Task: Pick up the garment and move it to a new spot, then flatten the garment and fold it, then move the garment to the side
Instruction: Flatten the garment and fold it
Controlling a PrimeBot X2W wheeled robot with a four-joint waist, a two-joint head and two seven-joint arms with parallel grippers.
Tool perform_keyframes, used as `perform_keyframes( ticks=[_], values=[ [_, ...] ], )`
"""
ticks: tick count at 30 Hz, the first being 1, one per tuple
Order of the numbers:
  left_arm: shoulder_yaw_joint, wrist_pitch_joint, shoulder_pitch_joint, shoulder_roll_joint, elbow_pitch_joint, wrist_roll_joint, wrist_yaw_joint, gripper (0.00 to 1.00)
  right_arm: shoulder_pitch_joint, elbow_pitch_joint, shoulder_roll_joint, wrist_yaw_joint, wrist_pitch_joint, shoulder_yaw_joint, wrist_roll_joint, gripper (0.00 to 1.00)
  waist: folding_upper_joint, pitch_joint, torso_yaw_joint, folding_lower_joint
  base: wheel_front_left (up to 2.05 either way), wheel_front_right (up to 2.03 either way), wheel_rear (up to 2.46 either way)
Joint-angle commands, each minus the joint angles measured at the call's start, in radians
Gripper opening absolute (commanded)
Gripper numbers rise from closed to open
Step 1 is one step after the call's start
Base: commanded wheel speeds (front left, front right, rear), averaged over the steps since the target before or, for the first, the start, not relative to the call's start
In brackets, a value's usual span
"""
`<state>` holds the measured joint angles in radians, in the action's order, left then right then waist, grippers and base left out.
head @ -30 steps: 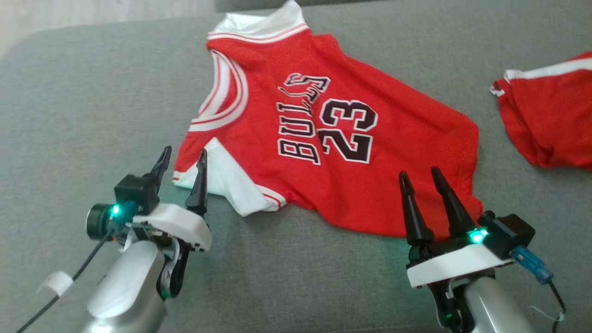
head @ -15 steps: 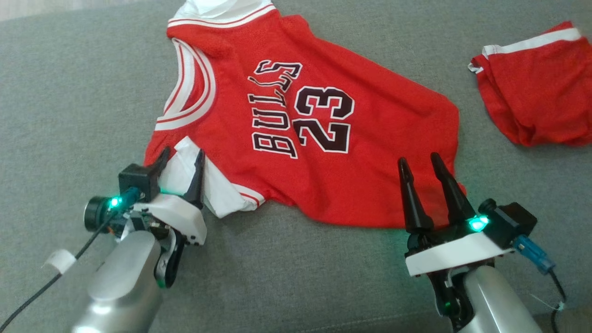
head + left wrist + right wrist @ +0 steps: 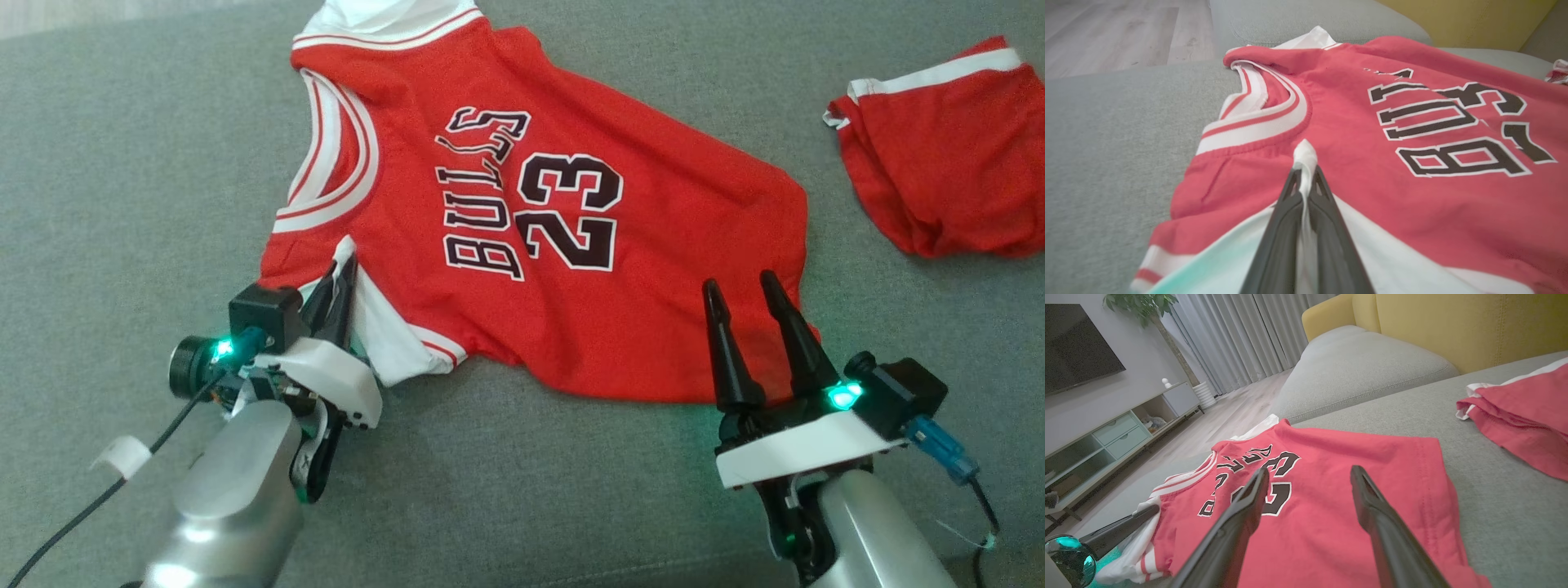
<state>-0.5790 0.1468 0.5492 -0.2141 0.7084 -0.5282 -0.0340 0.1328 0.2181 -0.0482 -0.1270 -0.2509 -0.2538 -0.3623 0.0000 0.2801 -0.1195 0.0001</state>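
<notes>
The grey sofa seat (image 3: 122, 204) runs across the whole head view. At the lower left, my left gripper (image 3: 343, 273) is clenched on the white sleeve (image 3: 392, 335) of the jersey (image 3: 653, 269). In the left wrist view, a fold of that white cloth is pinched between the two dark fingers (image 3: 1278, 228) and pokes out just past their tips.

The jersey is red with white trim and lies face up in the middle of the seat. Its neck opening is toward the left and its hem toward the right. Black letters read "BULLS" above the number 23, turned sideways from where I look. The cloth is mostly flat, with a few soft wrinkles.

At the lower right, my right gripper (image 3: 739, 282) is released, its fingers spread apart with nothing between them. It sits over the near hem corner of the jersey; I cannot tell whether the tips touch the cloth.

Further right, apart from the jersey, a second red garment (image 3: 939, 180) with a white band lies crumpled on the seat.

The right wrist view takes in a dark television (image 3: 1073, 343) at left, then pale curtains (image 3: 1241, 335), then a yellow backrest (image 3: 1453, 326).
</notes>
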Motion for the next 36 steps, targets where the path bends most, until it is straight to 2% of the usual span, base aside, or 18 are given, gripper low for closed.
perform_keyframes(
  ticks=[1, 8, 16, 24, 31, 32, 33, 34, 36],
  values=[
    [0.028, 0.023, 0.034, -0.016, -0.018, -0.004, 0.003, 0.00, 0.021, -0.022, -0.002, -0.004, -0.011, -0.022, -0.006, 1.00, 0.0000, -0.014, 0.007, -0.0001, 0.00, 0.00, 0.00],
    [0.036, 0.063, 0.009, -0.006, -0.052, -0.014, -0.006, 0.00, 0.011, -0.008, -0.002, -0.004, -0.011, -0.019, -0.004, 1.00, 0.0000, -0.064, 0.039, -0.0001, 0.00, 0.00, 0.00],
    [0.026, 0.063, -0.077, -0.010, -0.151, -0.027, -0.023, 0.00, -0.020, 0.017, -0.002, -0.004, -0.011, -0.011, -0.002, 1.00, 0.0000, -0.141, 0.139, -0.0001, 0.00, 0.00, 0.00],
    [0.018, 0.007, -0.199, -0.050, -0.264, -0.050, -0.057, 0.00, -0.033, 0.034, -0.002, -0.004, -0.011, -0.017, -0.011, 1.00, 0.0000, -0.184, 0.221, -0.0001, 0.00, 0.00, 0.00],
    [0.015, -0.033, -0.298, -0.085, -0.333, -0.066, -0.097, 0.00, -0.035, 0.046, -0.002, -0.004, -0.011, -0.028, -0.021, 1.00, 0.0000, -0.197, 0.246, -0.0001, 0.00, 0.00, 0.00],
    [0.016, -0.034, -0.305, -0.089, -0.339, -0.066, -0.103, 0.05, -0.035, 0.047, -0.002, -0.004, -0.011, -0.029, -0.022, 1.00, 0.0000, -0.198, 0.246, -0.0001, 0.00, 0.00, 0.00],
    [0.018, -0.030, -0.310, -0.091, -0.345, -0.063, -0.112, 0.58, -0.035, 0.048, -0.002, -0.004, -0.011, -0.031, -0.023, 1.00, 0.0000, -0.199, 0.244, -0.0001, 0.00, 0.00, 0.00],
    [0.020, -0.025, -0.313, -0.093, -0.351, -0.059, -0.121, 1.00, -0.034, 0.050, -0.002, -0.004, -0.011, -0.033, -0.023, 1.00, 0.0000, -0.201, 0.242, -0.0001, 0.00, 0.00, 0.00],
    [0.023, -0.011, -0.313, -0.092, -0.365, -0.052, -0.136, 1.00, -0.031, 0.053, -0.002, -0.004, -0.011, -0.034, -0.023, 1.00, 0.0000, -0.207, 0.234, -0.0001, 0.00, 0.00, 0.00]
  ],
)
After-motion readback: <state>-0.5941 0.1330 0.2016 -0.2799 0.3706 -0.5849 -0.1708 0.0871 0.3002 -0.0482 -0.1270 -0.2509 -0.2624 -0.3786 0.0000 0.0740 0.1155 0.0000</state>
